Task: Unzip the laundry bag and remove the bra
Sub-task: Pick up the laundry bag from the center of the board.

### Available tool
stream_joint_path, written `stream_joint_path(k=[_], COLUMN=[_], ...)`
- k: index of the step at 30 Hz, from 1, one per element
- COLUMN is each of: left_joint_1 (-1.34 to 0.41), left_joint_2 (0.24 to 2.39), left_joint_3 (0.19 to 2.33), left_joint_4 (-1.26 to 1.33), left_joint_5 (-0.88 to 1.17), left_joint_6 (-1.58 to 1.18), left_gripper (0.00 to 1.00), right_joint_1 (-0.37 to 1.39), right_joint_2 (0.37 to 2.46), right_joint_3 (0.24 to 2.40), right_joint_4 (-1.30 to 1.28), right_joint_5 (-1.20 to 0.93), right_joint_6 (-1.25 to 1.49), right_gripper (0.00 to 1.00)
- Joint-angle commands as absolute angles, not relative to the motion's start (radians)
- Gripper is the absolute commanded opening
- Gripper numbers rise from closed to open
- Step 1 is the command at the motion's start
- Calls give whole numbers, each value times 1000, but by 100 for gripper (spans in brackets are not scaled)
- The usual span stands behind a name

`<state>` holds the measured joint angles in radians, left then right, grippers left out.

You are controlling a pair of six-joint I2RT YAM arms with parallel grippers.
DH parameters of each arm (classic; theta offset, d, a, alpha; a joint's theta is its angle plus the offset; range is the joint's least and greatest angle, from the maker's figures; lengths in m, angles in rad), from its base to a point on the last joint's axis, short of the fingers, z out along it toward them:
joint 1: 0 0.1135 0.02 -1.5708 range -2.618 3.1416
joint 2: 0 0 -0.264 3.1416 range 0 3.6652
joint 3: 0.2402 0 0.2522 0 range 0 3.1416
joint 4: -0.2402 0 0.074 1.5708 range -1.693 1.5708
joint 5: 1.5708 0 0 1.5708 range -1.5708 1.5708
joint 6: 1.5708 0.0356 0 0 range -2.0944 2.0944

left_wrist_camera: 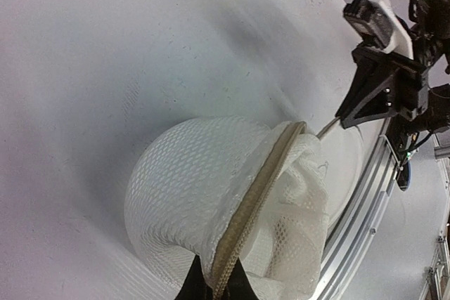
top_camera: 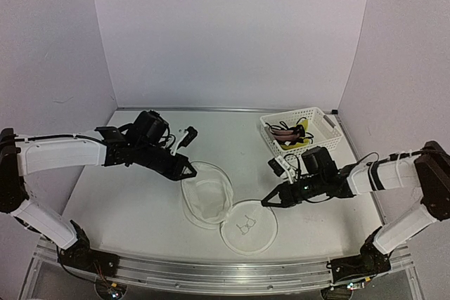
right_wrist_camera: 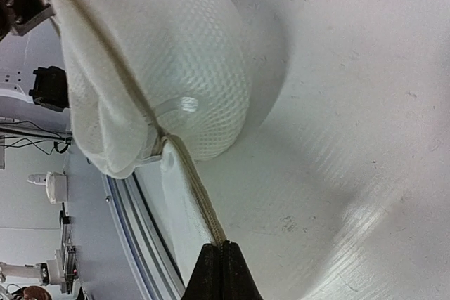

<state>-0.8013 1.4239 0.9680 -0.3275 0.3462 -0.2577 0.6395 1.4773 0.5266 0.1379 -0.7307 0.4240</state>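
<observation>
My left fingers [left_wrist_camera: 190, 287] are pinched tight on the beige zipper tape [left_wrist_camera: 246, 201] of the laundry bag [top_camera: 207, 200]. My right fingers [right_wrist_camera: 205, 275] clamp the same tape further round. The bag sits mid-table near the front edge, its round flap [top_camera: 247, 228] held up by its edge beside it. Bare table [top_camera: 133, 201] spreads behind and to the left, and the basket [top_camera: 301, 130] stands well apart, back right.

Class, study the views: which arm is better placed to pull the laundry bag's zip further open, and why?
Right: the right end effector is shut on the zipper tape beside the flat face; the left end effector pins the laundry bag at its rim, probably anchoring it.
</observation>
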Motion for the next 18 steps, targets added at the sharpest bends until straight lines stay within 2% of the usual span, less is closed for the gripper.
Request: stream_joint_path(k=[1, 12, 18], left_joint_1=[-795, -794, -795], left_joint_2=[1383, 1427, 1435], left_joint_3=[1068, 1209, 1230], left_joint_4=[-390, -606, -631], left_joint_5=[220, -192, -207], left_joint_6=[-251, -293, -320], left_gripper=[0, 0, 0], right_joint_1=[640, 640, 640], right_joint_2=[1330, 1048, 1024], right_joint_3=[542, 735, 831], right_joint_4=[68, -219, -220], right_joint_5=[-703, -648, -682], right_joint_6=[407, 346, 404], right_gripper=[0, 0, 0])
